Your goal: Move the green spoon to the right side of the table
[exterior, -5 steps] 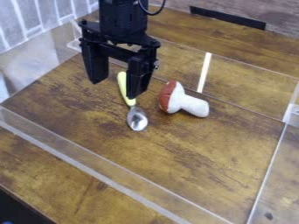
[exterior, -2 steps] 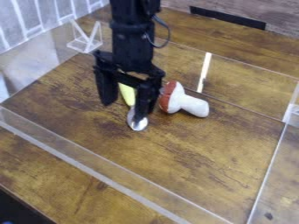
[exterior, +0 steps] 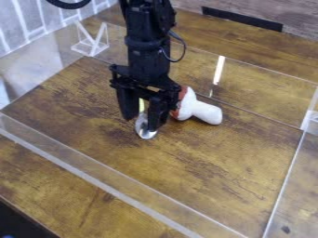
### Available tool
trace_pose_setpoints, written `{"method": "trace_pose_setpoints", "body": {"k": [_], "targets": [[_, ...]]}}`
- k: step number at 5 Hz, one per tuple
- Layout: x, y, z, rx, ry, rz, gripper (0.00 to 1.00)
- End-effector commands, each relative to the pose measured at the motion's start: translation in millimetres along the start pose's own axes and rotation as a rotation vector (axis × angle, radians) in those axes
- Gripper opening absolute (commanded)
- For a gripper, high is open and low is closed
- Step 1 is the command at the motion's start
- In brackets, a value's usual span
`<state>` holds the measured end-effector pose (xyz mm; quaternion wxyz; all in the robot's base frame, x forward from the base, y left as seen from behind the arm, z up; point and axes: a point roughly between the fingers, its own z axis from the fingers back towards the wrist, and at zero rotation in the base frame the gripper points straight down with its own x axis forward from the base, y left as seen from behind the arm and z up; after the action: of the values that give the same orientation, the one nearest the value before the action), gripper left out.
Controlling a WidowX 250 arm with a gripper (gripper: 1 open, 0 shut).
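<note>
The gripper (exterior: 145,121) stands low over the green spoon (exterior: 147,127) on the table (exterior: 74,121), fingers partly apart around it; whether they hold it I cannot tell. Just right lies the toy mushroom (exterior: 199,109)

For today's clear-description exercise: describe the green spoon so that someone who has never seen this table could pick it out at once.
Start at the dark brown wooden plank table with clear acrylic walls and find the black robot gripper near its middle. Directly beneath it lies the small green spoon, left of a toy mushroom. Its shiny silver metal bowl sets it apart from the red-brown-capped, white-stemmed mushroom.
</note>
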<state>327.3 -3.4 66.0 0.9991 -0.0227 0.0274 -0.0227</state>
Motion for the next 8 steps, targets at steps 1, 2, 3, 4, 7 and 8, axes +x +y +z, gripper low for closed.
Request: {"method": "trace_pose_setpoints", "body": {"k": [1, 2, 3, 4, 7, 8], "targets": [[8.1, 5, 14.5, -0.003, -0.056, 0.018, 0.0], [13.2, -7, 30.8, -0.009, -0.069, 0.031, 0.0], [21.3, -23, 53.4, -0.015, -0.088, 0.033, 0.0], [31.9, -39, 56.7, -0.028, -0.096, 0.024, 0.0], [31.6, 16, 38.0, 0.018, -0.105, 0.095, 1.0], [31.2, 26, 25.9, 0.022, -0.107, 0.111, 1.0]]}}
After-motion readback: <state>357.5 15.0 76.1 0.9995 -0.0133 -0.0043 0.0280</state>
